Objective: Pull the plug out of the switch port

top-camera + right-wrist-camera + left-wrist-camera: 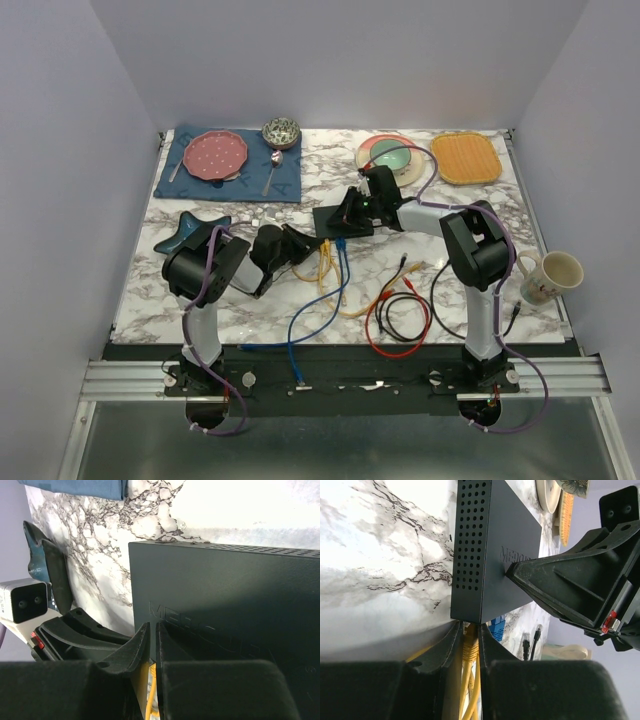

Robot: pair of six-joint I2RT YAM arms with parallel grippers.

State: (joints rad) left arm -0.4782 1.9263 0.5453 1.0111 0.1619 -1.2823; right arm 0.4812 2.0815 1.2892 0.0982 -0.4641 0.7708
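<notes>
The switch [332, 219] is a flat matte-black box in the middle of the marble table; it also shows in the left wrist view [492, 555] and the right wrist view [225, 590]. My left gripper [312, 244] is at the switch's near edge, shut on a yellow plug [469, 641] that sits in a port at the corner. A blue plug [496, 628] sits in a port beside it. My right gripper [353, 211] is shut, with its fingertips [145, 632] resting on the switch's top face. Its body also shows in the left wrist view [570, 582].
Yellow [325, 268] and blue [338, 285] cables run from the switch toward the near edge. Red and black leads [400, 312] lie to the right. A dark blue star-shaped dish [190, 232] is at left, a mug [548, 276] at right, and plates and mats along the back.
</notes>
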